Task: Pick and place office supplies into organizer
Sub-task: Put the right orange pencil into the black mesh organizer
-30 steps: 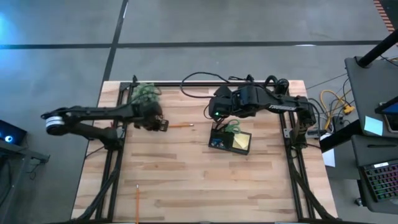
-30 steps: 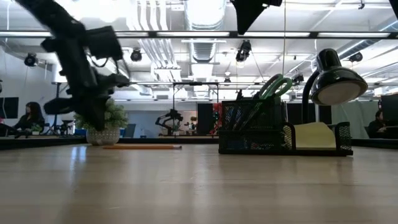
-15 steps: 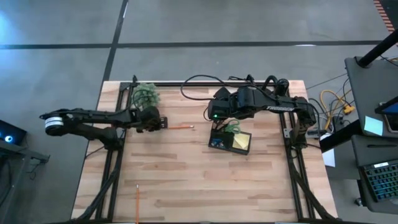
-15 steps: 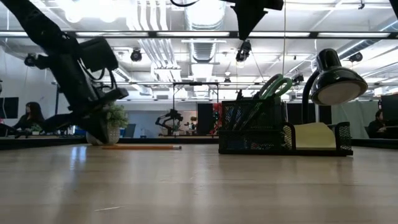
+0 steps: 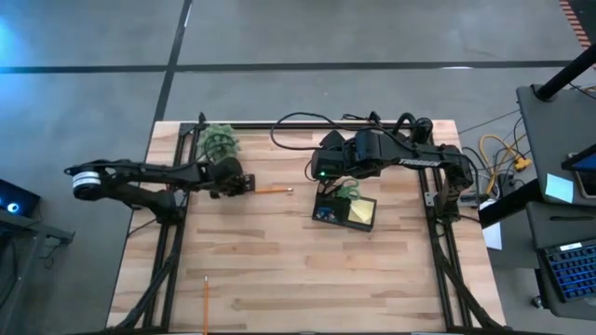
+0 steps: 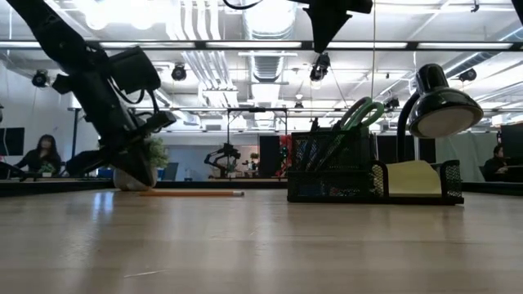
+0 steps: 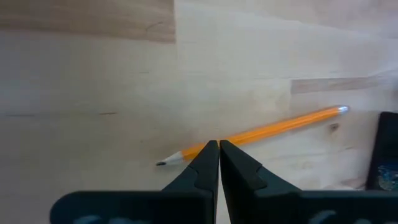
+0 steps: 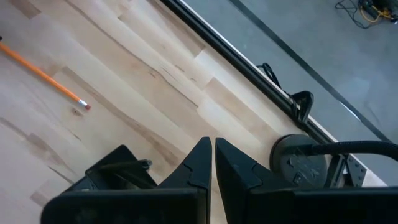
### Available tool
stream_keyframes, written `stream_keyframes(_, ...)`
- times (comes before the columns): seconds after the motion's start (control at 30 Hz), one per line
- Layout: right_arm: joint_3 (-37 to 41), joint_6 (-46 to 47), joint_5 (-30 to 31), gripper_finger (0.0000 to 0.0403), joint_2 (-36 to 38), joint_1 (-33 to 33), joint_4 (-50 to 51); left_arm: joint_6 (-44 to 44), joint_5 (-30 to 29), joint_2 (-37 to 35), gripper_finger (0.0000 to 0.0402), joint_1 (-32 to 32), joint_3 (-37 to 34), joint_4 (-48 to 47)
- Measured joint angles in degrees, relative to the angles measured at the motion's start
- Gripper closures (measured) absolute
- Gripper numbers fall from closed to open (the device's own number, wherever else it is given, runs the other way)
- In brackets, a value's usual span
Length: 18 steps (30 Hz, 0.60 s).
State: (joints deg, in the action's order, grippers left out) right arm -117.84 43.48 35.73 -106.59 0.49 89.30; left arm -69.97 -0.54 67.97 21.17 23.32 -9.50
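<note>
An orange pencil (image 5: 271, 189) lies left–right, tip toward the pinched-shut, empty left gripper (image 5: 250, 183); the right gripper (image 8: 213, 149), also shut, hovers above the organizer (image 5: 344, 211).

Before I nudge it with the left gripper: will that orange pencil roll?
Probably. The orange pencil lies flat on smooth wood, free of other things, so a sideways push may roll it. It looks thin, stiff and light; the shut left gripper could skid it.

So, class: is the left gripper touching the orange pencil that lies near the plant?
Cannot tell. In the left wrist view the shut left gripper overlaps the orange pencil, but whether it touches or hovers above is unclear.
</note>
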Motion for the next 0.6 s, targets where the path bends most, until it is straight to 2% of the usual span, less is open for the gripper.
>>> stream_keyframes(0.23,0.00,0.00,0.02,0.0390,0.00,0.01,0.00,-0.04,-0.07,-1.67,0.0401,0.02,0.04,-0.90)
stream_keyframes(0.47,0.01,0.01,0.04,0.0390,0.00,0.01,0.00,0.31,-0.11,-4.14,0.0401,0.00,0.01,-9.74)
stream_keyframes(0.6,0.00,0.00,0.05,0.0390,0.00,0.01,-0.01,1.77,-0.39,-5.58,0.0401,0.00,-0.06,-9.30)
